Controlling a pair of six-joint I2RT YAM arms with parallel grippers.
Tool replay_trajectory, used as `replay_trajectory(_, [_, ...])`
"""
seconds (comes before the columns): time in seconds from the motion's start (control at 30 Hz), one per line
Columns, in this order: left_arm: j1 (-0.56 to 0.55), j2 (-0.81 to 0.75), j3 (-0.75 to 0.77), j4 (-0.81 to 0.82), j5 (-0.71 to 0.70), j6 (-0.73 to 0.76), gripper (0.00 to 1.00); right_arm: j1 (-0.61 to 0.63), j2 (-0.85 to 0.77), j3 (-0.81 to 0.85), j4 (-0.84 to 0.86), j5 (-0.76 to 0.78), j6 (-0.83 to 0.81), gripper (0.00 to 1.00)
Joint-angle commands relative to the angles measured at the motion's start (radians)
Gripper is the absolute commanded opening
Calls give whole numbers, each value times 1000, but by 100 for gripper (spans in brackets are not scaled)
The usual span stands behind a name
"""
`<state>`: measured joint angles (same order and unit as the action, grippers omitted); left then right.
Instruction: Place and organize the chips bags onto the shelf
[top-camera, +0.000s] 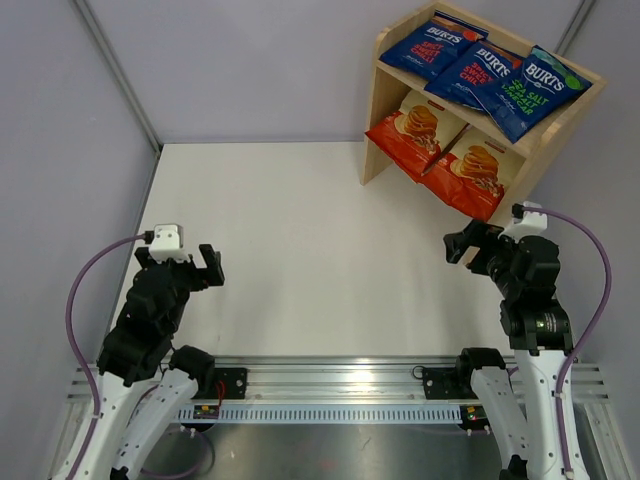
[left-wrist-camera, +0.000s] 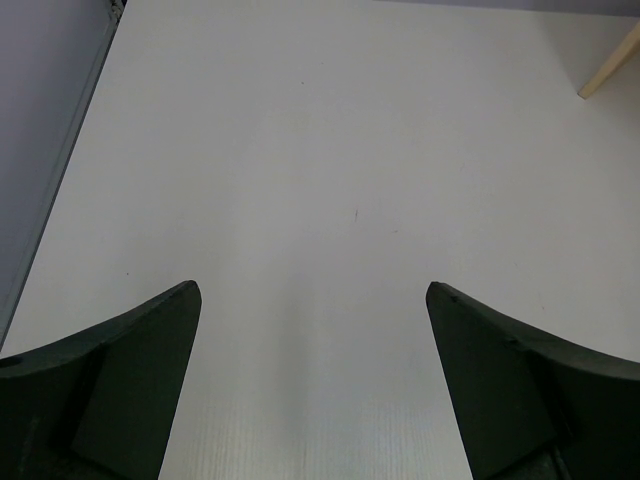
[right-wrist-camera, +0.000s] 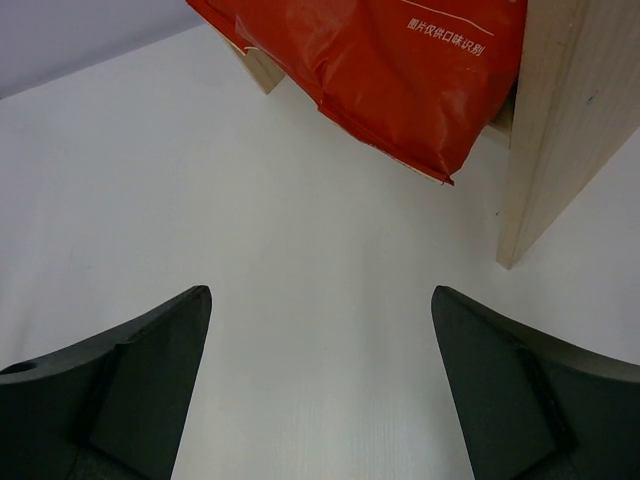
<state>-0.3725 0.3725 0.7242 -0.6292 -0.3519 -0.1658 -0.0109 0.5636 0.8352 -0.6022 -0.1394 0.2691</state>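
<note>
Shelf (top-camera: 380, 110): far right of tabletop (top-camera: 300, 250). Upper tier: three blue chips bags (top-camera: 478, 70), overlapping, labels facing out, apparently sorted by kind. Lower tier: two red chips bags (top-camera: 440, 150), leaning forward. Left hand (top-camera: 210, 265), right hand (top-camera: 464, 244): released, empty, task seemingly complete.

A big white table (top-camera: 300, 260) fills most of the room. Its top is flat and plain, with a few tiny dark specks up close. Pale grey walls (top-camera: 250, 60) stand behind it and at both sides. A thin silver strip (top-camera: 115, 70) runs down the left wall. At the near edge lies a shiny metal rail (top-camera: 340, 385), bright where light hits it. Below it may be a steel plate (top-camera: 340, 450).
</note>
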Motion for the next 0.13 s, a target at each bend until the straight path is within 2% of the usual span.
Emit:
replay_trajectory(0.0, [7, 0, 4, 60, 5, 9, 99, 5, -1, -2, 44, 46, -4, 99])
replay_trajectory(0.1, [10, -9, 0, 66, 14, 11, 99, 6, 4, 1, 39, 46, -8, 100])
